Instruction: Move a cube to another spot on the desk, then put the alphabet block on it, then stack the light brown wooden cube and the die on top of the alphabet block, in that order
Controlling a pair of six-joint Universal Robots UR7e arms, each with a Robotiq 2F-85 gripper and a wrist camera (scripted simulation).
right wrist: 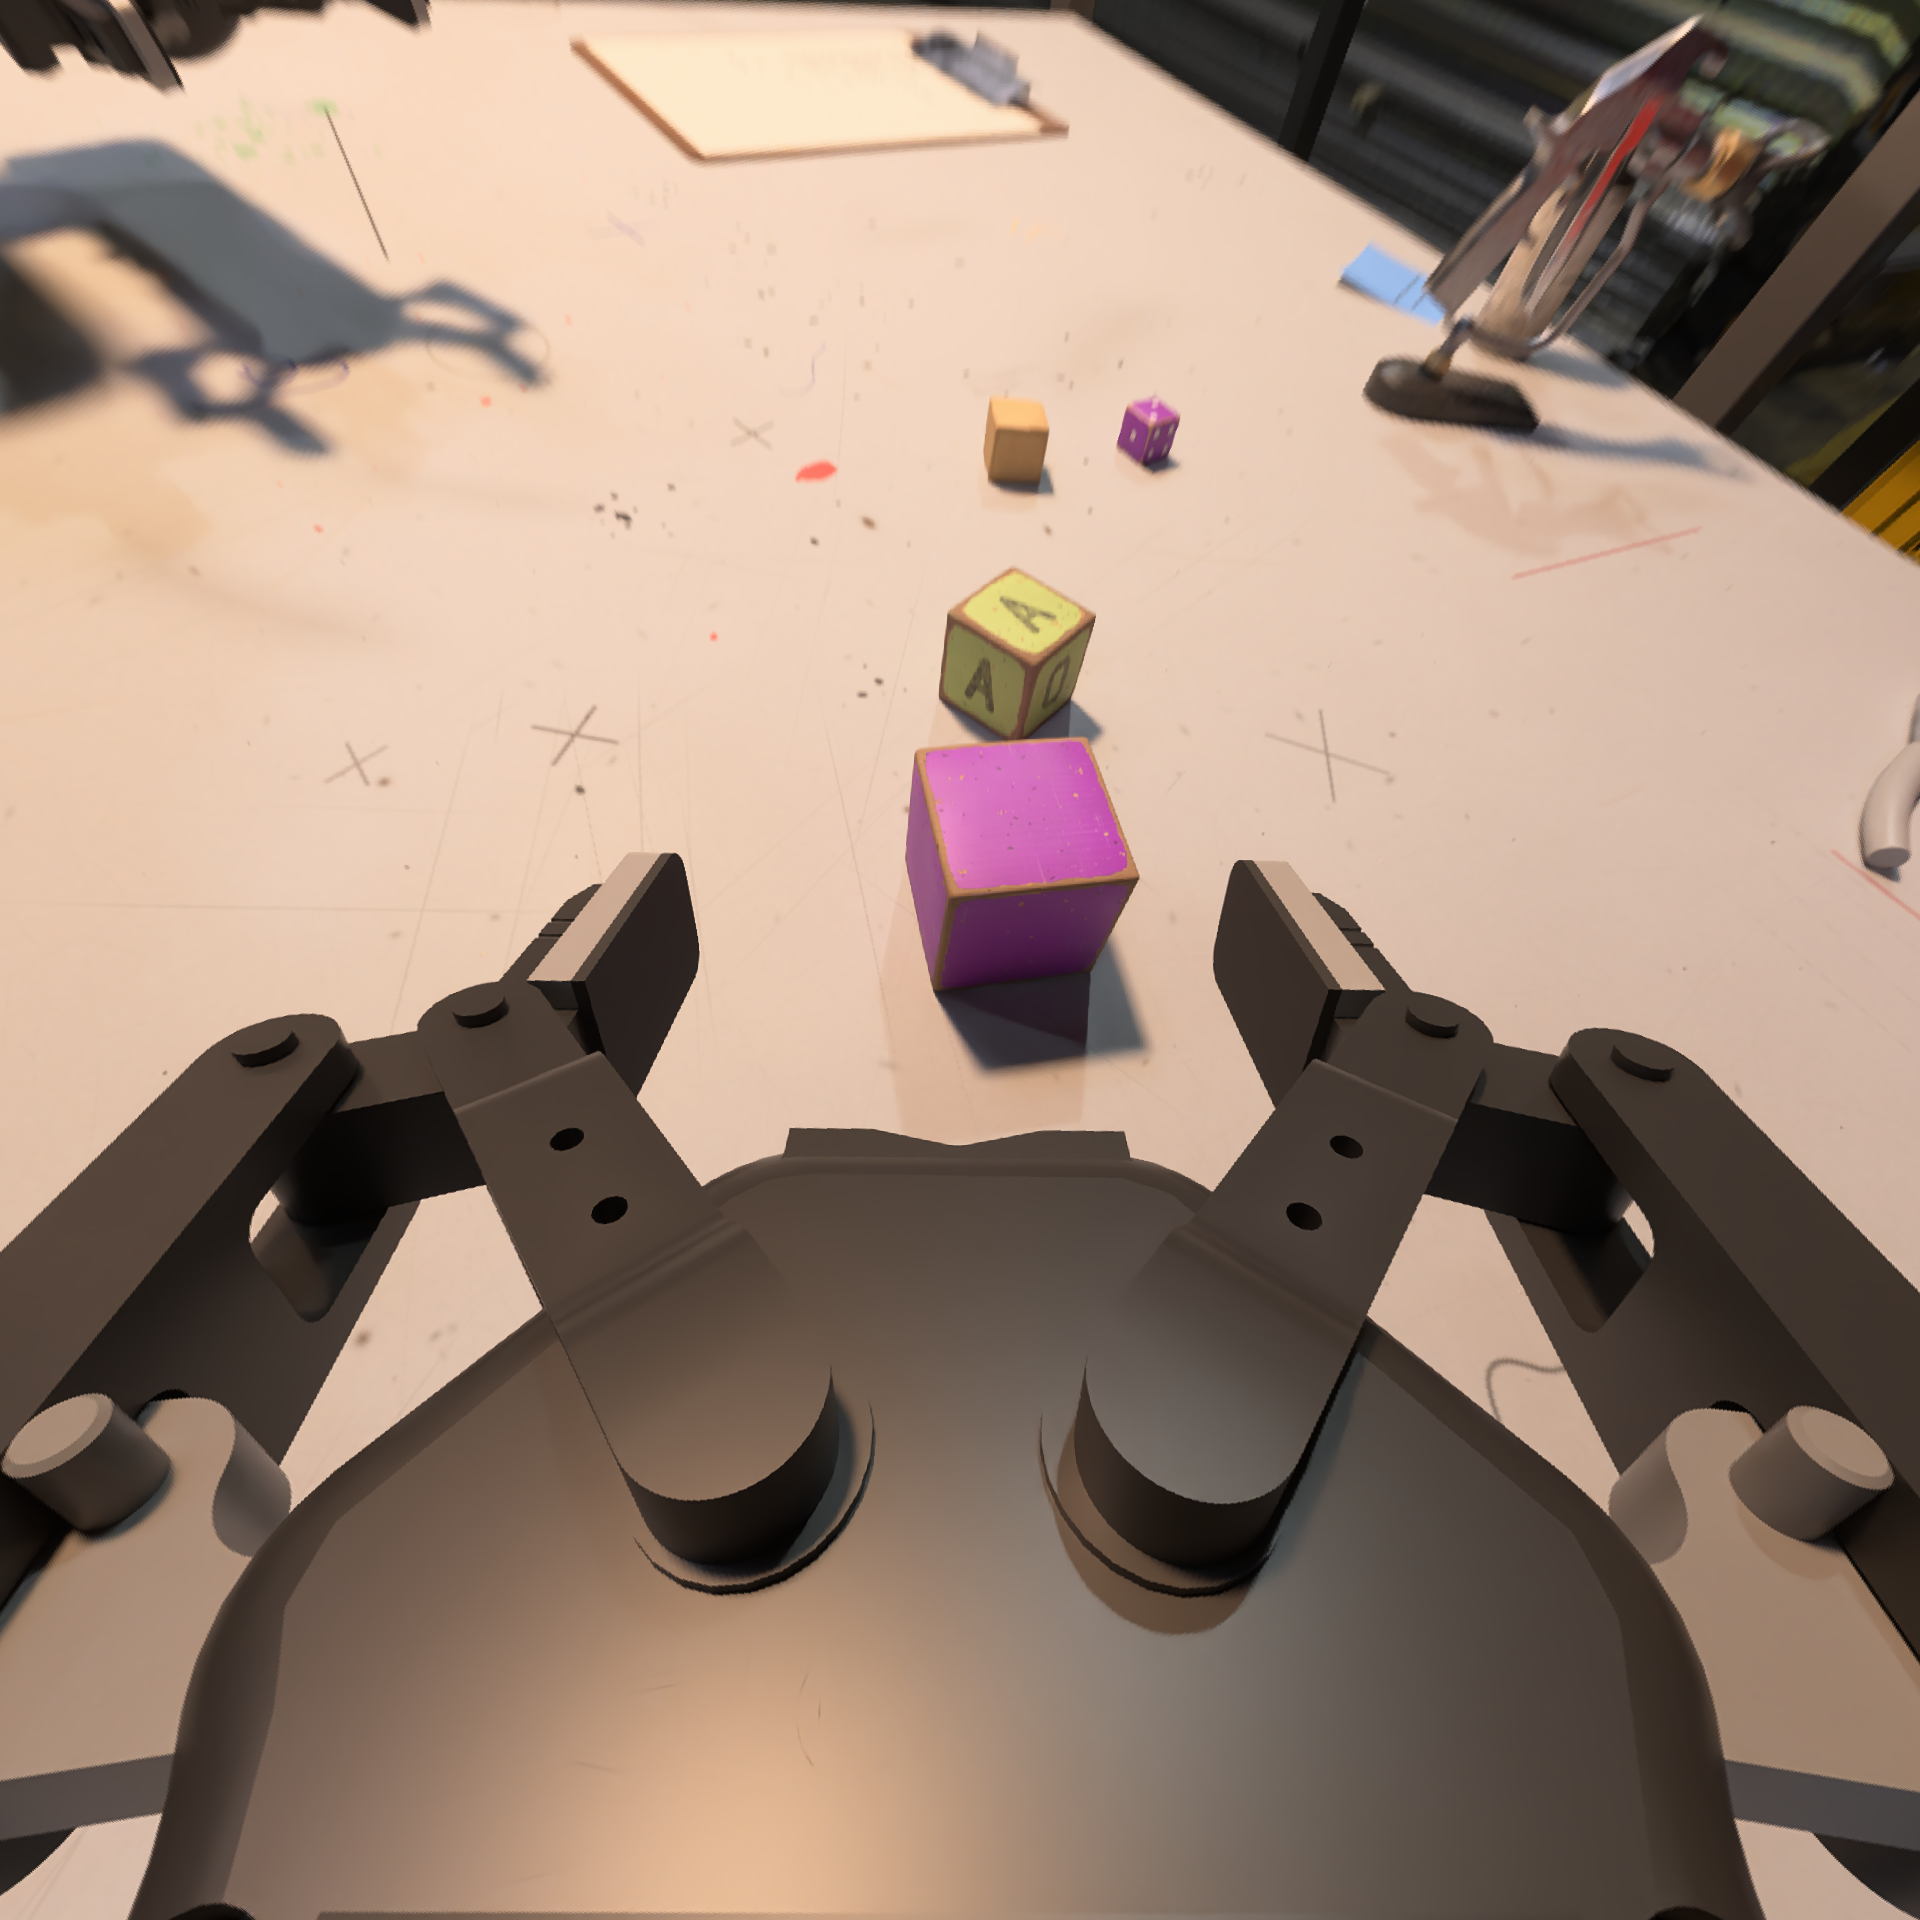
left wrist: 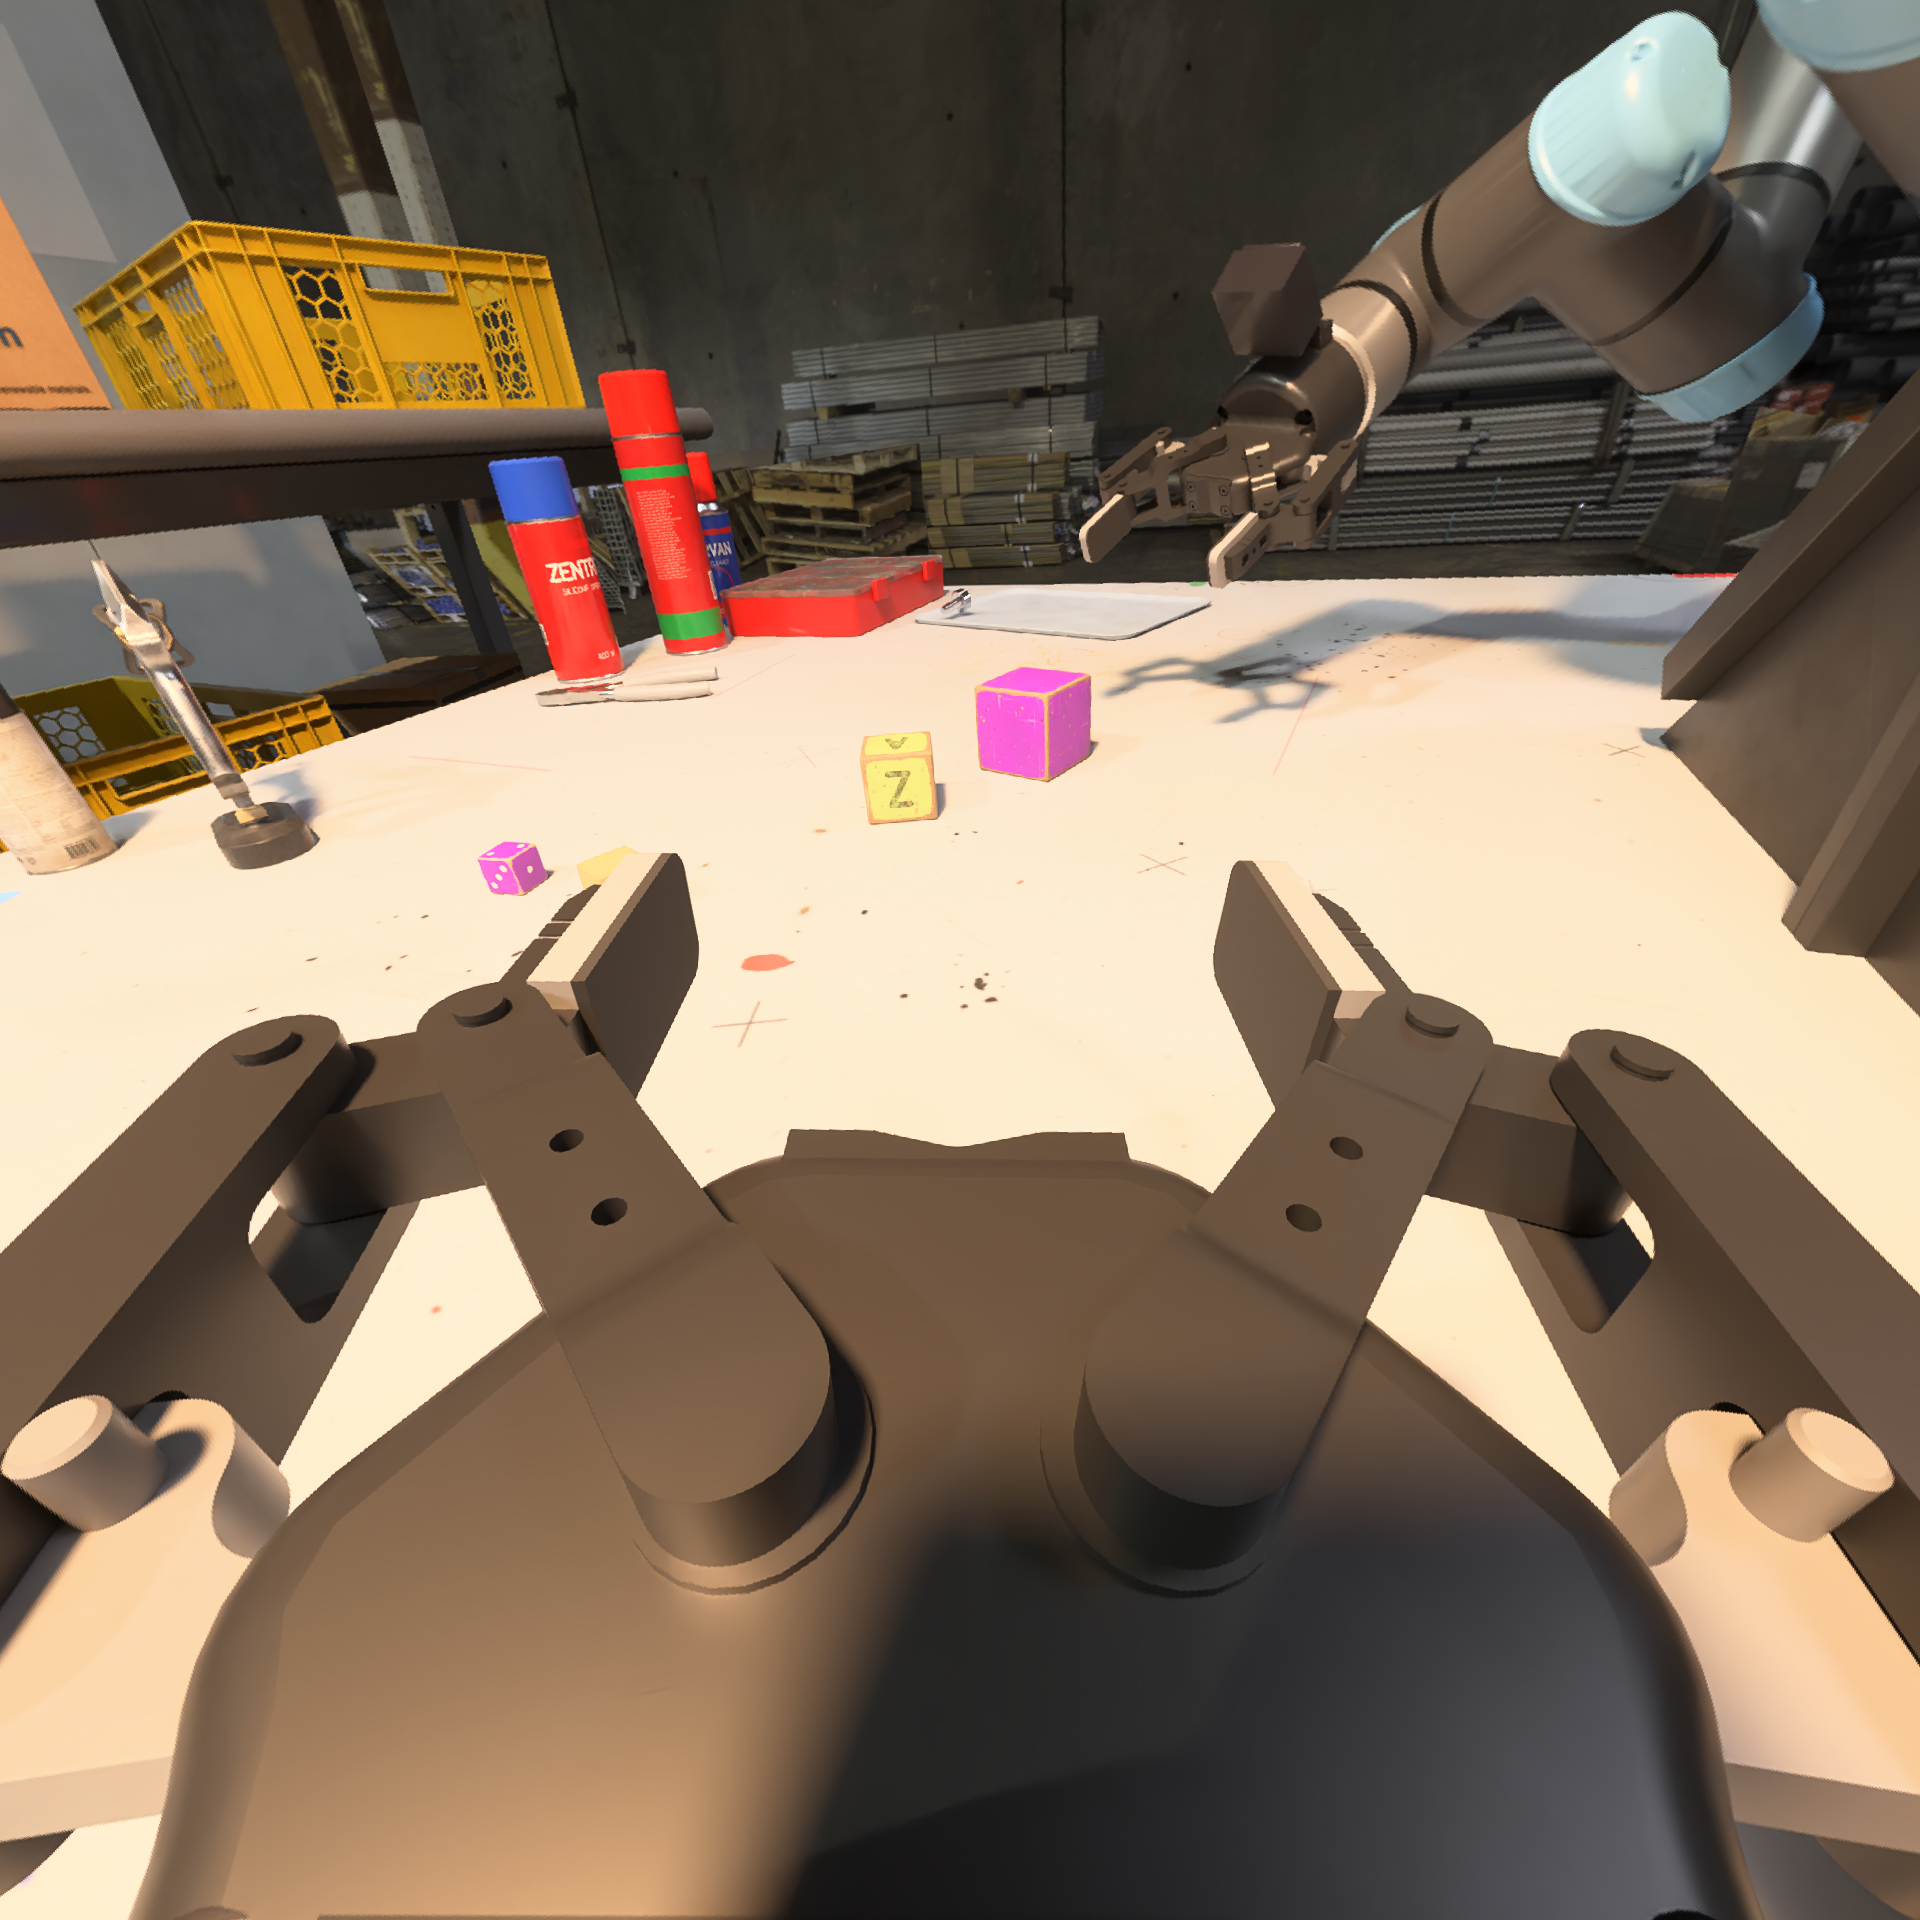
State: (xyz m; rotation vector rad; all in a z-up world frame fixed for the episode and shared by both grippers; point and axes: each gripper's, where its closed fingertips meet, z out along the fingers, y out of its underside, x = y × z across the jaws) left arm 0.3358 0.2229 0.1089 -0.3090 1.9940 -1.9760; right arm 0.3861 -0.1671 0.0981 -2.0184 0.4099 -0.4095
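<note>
A magenta cube (right wrist: pixel 1018 862) sits on the white desk (right wrist: pixel 520 623), just ahead of my open, empty right gripper (right wrist: pixel 956 914); it also shows in the left wrist view (left wrist: pixel 1032 722). Behind it stands the yellow alphabet block (right wrist: pixel 1016 652) (left wrist: pixel 899 777). Farther off are the light brown wooden cube (right wrist: pixel 1015 438), half hidden behind my left finger in the left wrist view (left wrist: pixel 603 862), and the small purple die (right wrist: pixel 1147 429) (left wrist: pixel 511 867). My left gripper (left wrist: pixel 956 914) is open and empty above the desk. The right gripper (left wrist: pixel 1164 545) hovers open at the far side in that view.
Red spray cans (left wrist: pixel 561 582) (left wrist: pixel 665 509), a red case (left wrist: pixel 831 594) and a clipboard (left wrist: pixel 1060 611) (right wrist: pixel 821 88) stand at the desk's edge. A metal tool on a round base (left wrist: pixel 187 717) (right wrist: pixel 1507 291) stands near the die. A yellow crate (left wrist: pixel 332 322) sits on a shelf.
</note>
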